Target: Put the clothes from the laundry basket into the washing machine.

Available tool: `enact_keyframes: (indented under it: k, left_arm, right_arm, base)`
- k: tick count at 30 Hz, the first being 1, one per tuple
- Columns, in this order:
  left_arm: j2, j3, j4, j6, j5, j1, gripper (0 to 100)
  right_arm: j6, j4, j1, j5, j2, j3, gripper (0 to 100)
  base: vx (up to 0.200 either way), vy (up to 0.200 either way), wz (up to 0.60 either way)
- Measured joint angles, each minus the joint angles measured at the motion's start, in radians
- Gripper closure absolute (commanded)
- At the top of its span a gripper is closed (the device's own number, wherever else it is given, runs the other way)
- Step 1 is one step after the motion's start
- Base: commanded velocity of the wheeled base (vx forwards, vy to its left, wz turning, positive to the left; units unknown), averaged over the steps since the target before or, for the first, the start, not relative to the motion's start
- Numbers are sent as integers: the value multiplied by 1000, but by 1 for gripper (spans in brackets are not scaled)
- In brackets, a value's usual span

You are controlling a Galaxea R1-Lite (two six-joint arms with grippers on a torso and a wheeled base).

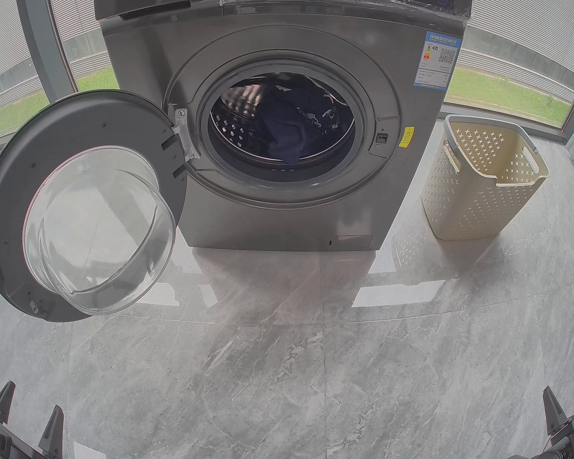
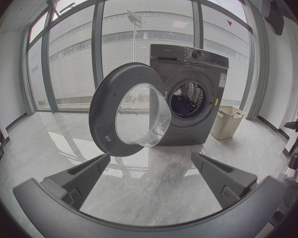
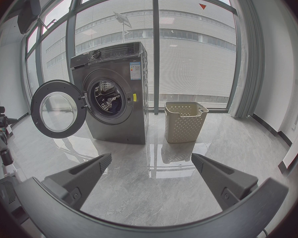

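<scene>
Washing machine (image 1: 280,224) at 12 o'clock, door (image 1: 19,180) swung fully open toward 9. Laundry basket (image 1: 465,205) upright at 2 o'clock, just beside the machine. Dark clothes (image 1: 287,132) lie inside the drum (image 1: 233,129). Left gripper (image 2: 149,155) at 7, right gripper (image 3: 151,156) at 5, both with fingers spread wide.
</scene>
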Motion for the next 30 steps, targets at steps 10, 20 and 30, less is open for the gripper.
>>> enact_keyframes:
  k: [10,20,30]
  left_arm:
    - [0,0,0,-1,0,0,0]
    - [0,0,0,-7,1,-1,0]
    - [2,0,1,-11,11,-2,0]
  right_arm:
    - [-1,0,-1,0,0,0,0]
    - [-1,0,-1,0,1,0,0]
    - [0,0,0,-2,1,0,0]
  base:
    - [0,140,0]
    - [0,200,0]
    - [0,140,0]
